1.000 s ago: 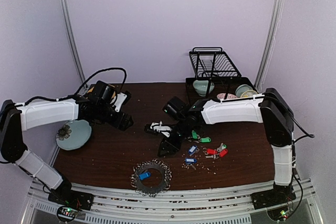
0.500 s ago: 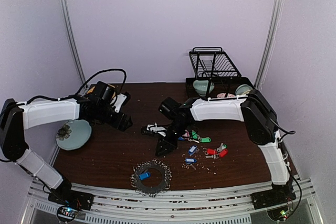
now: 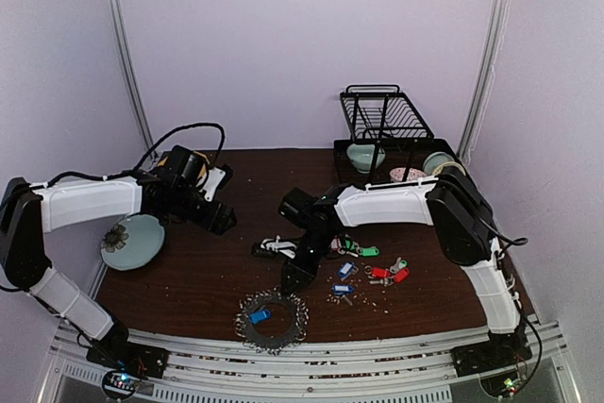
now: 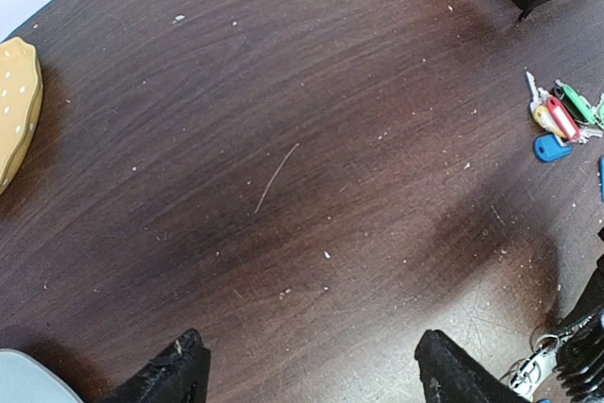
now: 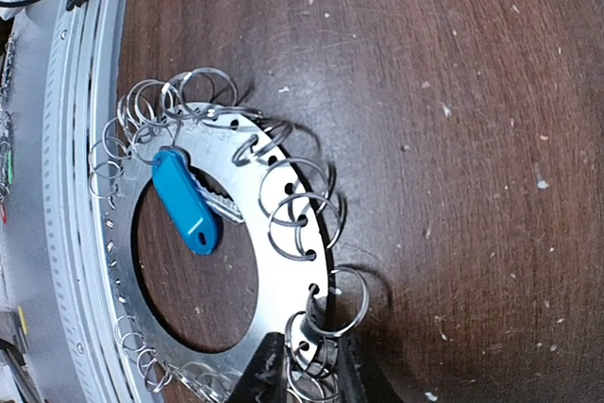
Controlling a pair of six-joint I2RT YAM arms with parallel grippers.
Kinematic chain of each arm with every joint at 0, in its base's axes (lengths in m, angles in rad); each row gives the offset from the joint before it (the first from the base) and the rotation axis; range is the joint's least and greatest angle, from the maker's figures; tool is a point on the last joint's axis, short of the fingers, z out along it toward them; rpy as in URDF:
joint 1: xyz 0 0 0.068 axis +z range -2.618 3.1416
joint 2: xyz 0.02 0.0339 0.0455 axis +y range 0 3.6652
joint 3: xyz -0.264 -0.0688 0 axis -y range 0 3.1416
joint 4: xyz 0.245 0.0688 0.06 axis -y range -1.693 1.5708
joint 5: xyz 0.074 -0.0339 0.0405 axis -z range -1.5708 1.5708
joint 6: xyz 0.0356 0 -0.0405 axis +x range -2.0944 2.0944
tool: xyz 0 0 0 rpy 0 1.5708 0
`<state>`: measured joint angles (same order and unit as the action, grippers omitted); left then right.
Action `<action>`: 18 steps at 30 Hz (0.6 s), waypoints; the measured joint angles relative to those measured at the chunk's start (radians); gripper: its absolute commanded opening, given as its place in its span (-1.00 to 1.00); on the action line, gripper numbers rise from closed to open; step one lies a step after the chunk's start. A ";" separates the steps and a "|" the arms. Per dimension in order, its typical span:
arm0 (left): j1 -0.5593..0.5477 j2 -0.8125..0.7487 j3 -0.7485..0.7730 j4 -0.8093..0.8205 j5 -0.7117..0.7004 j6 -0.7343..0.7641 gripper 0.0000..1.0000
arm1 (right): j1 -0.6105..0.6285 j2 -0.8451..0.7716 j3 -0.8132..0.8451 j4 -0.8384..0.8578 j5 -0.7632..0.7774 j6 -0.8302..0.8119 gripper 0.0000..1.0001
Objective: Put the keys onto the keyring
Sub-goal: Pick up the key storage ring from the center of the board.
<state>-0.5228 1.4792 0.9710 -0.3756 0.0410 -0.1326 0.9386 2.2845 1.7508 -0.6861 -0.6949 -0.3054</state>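
Flat silver keyring (image 5: 283, 153) of linked split rings at the right hand (image 5: 304, 379) fingertips, blue-tagged key (image 5: 186, 201) across its inner edge; loose keys (image 3: 370, 266) clustered beside.

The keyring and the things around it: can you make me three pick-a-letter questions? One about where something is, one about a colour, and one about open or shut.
1. Where on the table is the keyring?
A near edge; B far edge; C back left corner

2. What colour is the tag of the key lying on the keyring?
A red; B green; C blue

3. How is the left gripper?
A shut on a key; B open and empty; C shut on the keyring

Answers:
1 A, it sits on the robot's side of the table.
2 C, the right wrist view shows a blue tag.
3 B, its jaws stand wide apart with nothing between.
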 measured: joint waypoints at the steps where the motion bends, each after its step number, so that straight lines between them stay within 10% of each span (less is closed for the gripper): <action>1: 0.002 0.000 0.000 0.000 0.001 0.000 0.58 | 0.000 0.003 0.002 -0.002 0.002 0.003 -0.60; 18: 0.035 0.000 0.000 0.000 0.056 0.000 0.58 | 0.000 0.013 0.010 -0.011 0.008 0.019 -1.00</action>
<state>-0.4877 1.4792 0.9710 -0.3756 0.0975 -0.1329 0.9390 2.2971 1.7611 -0.6975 -0.6868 -0.2859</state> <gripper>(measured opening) 0.790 0.015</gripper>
